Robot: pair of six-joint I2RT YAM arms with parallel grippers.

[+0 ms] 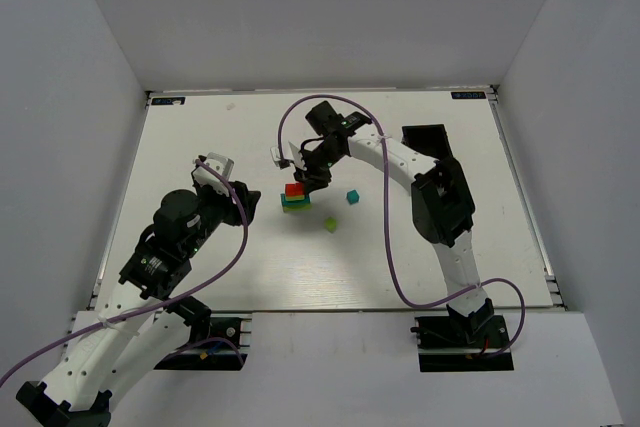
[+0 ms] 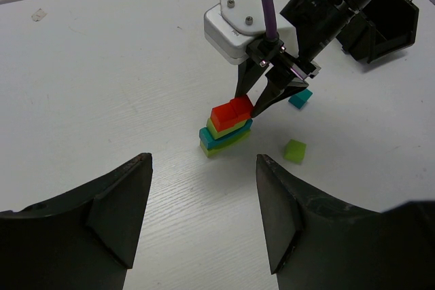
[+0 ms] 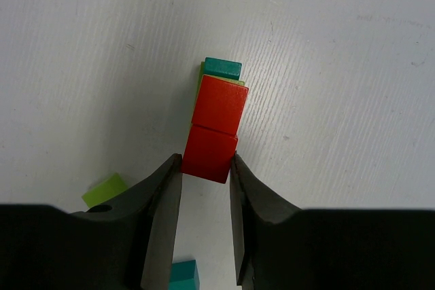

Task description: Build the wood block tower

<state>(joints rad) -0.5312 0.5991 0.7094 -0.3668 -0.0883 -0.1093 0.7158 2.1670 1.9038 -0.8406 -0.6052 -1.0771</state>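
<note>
The wood block tower [image 1: 295,199] stands mid-table: lime-green and teal bars at the bottom, then lime-green and red on top. In the left wrist view the tower [image 2: 224,130] is straight ahead. My right gripper [image 1: 307,177] points down over it, its jaws touching both sides of a red cube [image 3: 209,153] that sits on the top layer beside a red block [image 3: 219,103]. My left gripper [image 2: 204,215] is open and empty, high over the table short of the tower.
A loose teal cube [image 1: 352,197] and a loose lime-green cube [image 1: 330,224] lie right of the tower. A black rectangular bin [image 1: 425,137] sits at the back right behind the right arm. White walls surround the table.
</note>
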